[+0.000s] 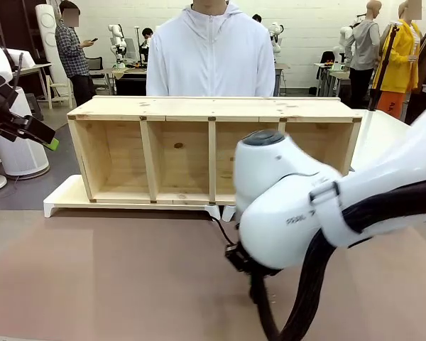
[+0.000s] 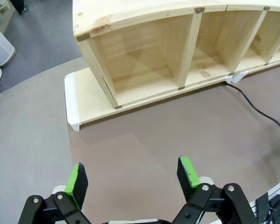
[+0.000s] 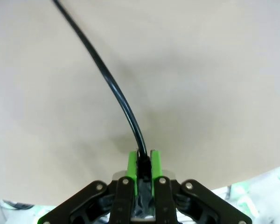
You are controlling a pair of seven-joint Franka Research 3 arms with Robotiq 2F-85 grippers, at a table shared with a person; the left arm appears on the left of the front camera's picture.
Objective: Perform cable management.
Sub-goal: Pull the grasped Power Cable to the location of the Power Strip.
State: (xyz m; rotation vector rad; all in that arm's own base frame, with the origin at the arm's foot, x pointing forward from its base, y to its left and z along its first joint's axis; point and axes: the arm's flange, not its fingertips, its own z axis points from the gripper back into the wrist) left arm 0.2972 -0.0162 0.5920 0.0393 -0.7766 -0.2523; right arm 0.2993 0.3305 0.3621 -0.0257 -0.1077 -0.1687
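Holds the cable (image 3: 113, 88) in the right hand (image 3: 143, 164), closed tight on it, low over the counter (image 3: 214, 93). Cannot tell if the grip is on the plug itself. Has the left hand (image 2: 133, 179) wide open and empty, above the counter, in front of the wooden shelf (image 2: 144, 51). From the right hand, can follow the cable in a soft curve across the counter to the foot of the shelf. Probably light, thin and very flexible, with a smooth jacket; likely to slip in the grip and to sag when lifted. Better to pinch squarely across it, near the end, and to pull slowly, without a sharp bend at the shelf.
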